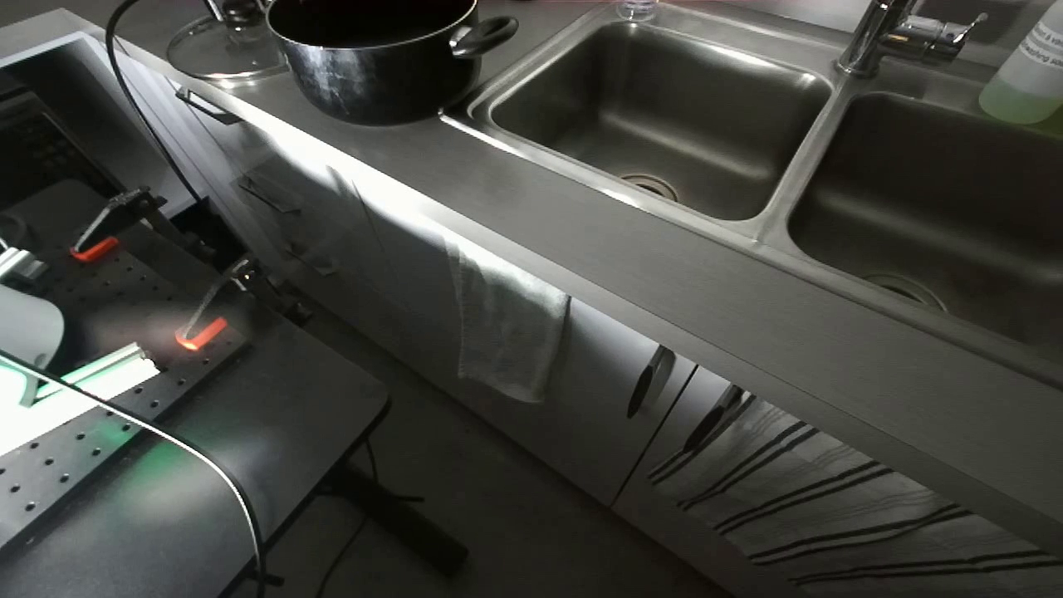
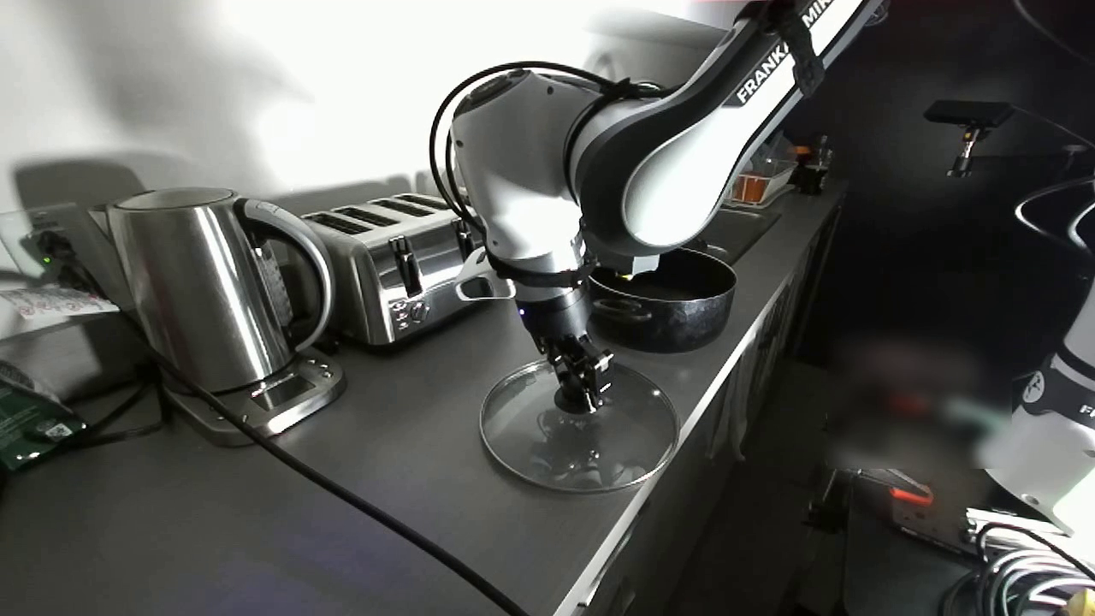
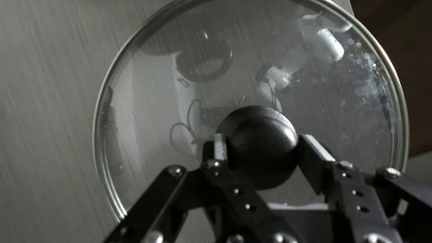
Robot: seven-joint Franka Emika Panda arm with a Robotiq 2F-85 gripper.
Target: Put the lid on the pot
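Note:
The clear glass lid (image 2: 526, 445) with a metal rim and dark round knob lies on the counter near its front edge. It also shows in an exterior view (image 1: 208, 50) and fills much of the wrist view (image 3: 152, 87). The dark grey pot (image 2: 684, 321) stands uncovered beside the lid; it also shows in an exterior view (image 1: 378, 79), cut by the top edge. My gripper (image 2: 582, 395) points down at the lid's centre. In the wrist view my gripper (image 3: 261, 145) has its fingers against both sides of the knob (image 3: 263, 141). Whether the lid is raised slightly cannot be told.
A steel kettle (image 2: 192, 282) and a toaster (image 2: 368, 274) stand at the back of the counter (image 2: 385, 428). A black cable (image 2: 359, 500) crosses in front. A steel sink (image 1: 606, 195) lies beyond the pot. The counter's front edge (image 2: 684, 423) is close to the lid.

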